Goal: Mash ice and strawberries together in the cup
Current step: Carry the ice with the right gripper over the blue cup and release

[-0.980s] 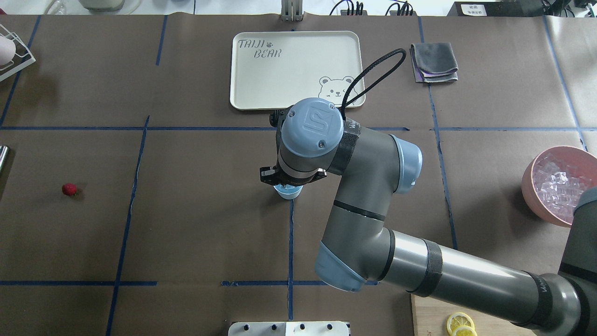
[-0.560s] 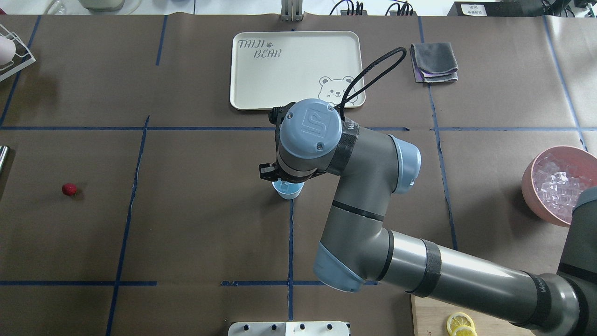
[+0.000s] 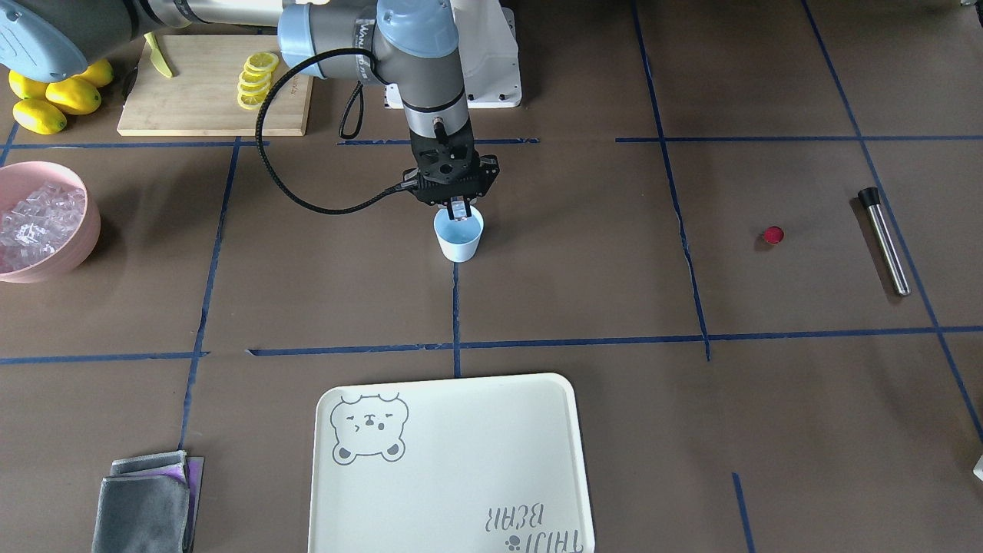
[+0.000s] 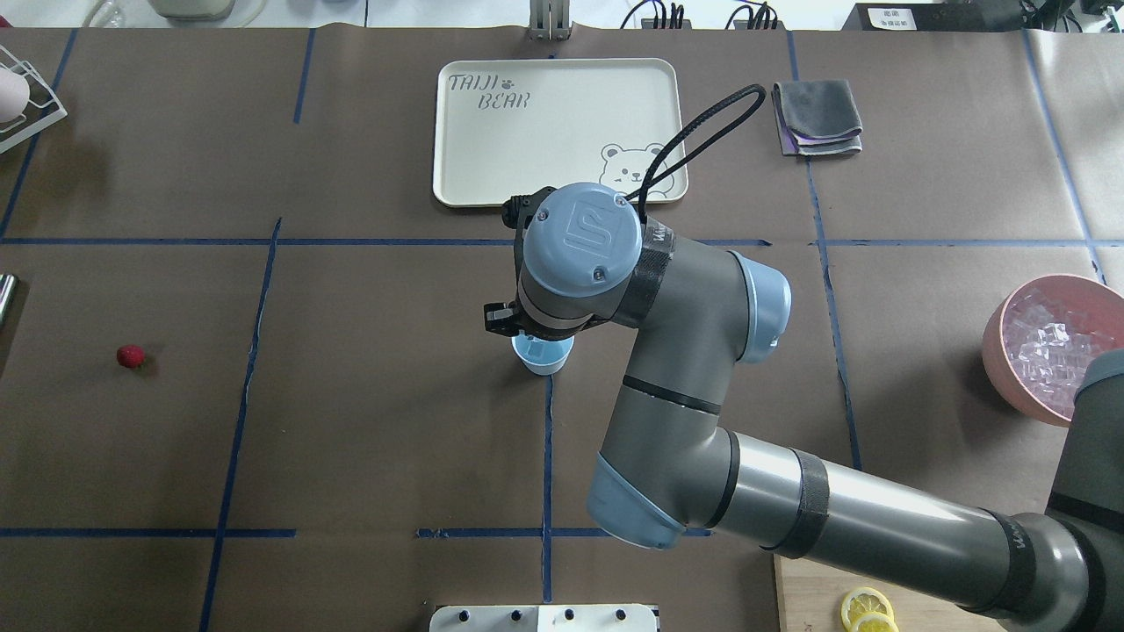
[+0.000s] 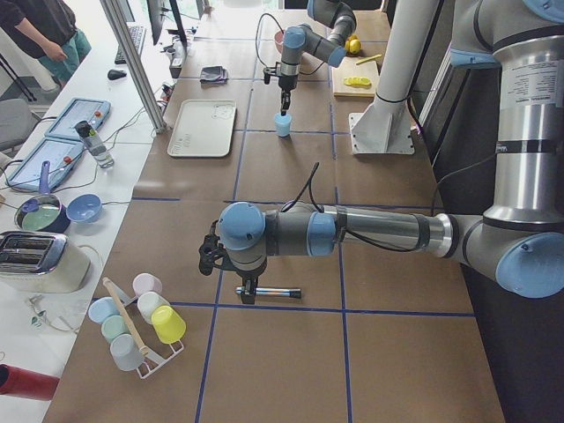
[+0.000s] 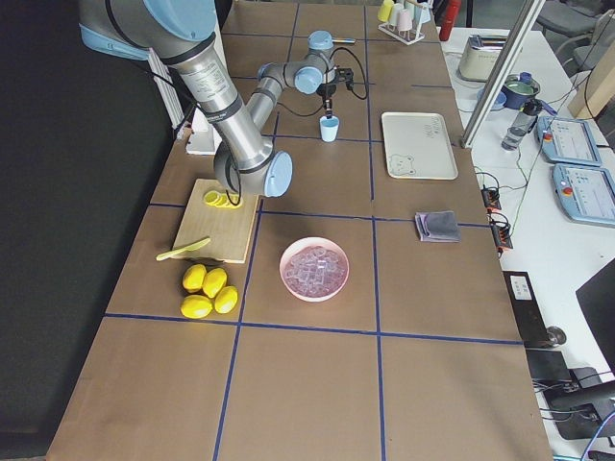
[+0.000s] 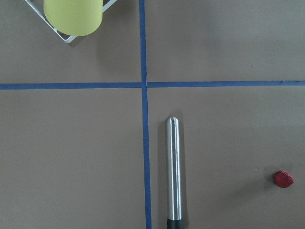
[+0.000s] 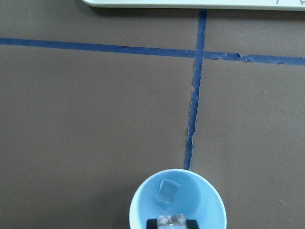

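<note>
Ice loading: our right tool [image 3: 459,209], narrow, pinches a small clear ice cube [image 8: 171,220] over the pale-blue tapered plastic cup [image 3: 458,238]; another cube [image 8: 167,193] lies inside. Small red strawberry [image 3: 772,235] sits on the tabletop [image 3: 584,292], well apart. Left tool [image 5: 248,293]: can't tell its opening. Next we release, fetch berry.

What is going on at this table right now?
The right gripper hangs over the cup, pinching an ice cube. A second cube already lies in the cup. The strawberry sits alone on the table, near a metal rod that the left gripper hovers above. Nothing is mashed yet.
</note>
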Available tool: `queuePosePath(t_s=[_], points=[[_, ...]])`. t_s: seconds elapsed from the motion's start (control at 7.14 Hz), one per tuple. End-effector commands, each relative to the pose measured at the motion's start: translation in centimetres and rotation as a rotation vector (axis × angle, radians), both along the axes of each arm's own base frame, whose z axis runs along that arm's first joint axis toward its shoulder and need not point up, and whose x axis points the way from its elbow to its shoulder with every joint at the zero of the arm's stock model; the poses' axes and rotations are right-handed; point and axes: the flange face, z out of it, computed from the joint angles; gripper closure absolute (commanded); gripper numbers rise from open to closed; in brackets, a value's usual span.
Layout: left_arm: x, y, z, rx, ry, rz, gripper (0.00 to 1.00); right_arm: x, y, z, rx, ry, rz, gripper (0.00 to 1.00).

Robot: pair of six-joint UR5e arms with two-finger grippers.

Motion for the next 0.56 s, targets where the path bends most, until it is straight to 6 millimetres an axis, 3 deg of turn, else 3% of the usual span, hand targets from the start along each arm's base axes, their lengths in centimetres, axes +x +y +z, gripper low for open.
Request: queuePosePath(t_s=[0.0, 0.14, 0.28, 0.42], points=[[0.0, -0.02, -0.02, 0.0, 0.0, 0.0, 0.0, 0.03, -0.03, -0.02, 0.0, -0.001, 0.001, 0.36], [0.0, -0.02, -0.09, 0.001, 0.0, 0.0, 0.0, -0.04, 0.05, -0.02, 0.0, -0.001, -0.001, 0.18], [-0.01, -0.09, -0.09, 0.001, 0.0, 0.0, 0.0, -0.04, 0.05, 0.08, 0.0, 0.0, -0.001, 0.13], [-0.01, -0.09, -0.16, 0.002, 0.0, -0.001, 0.0, 0.07, -0.03, 0.03, 0.001, -0.001, 0.002, 0.01]])
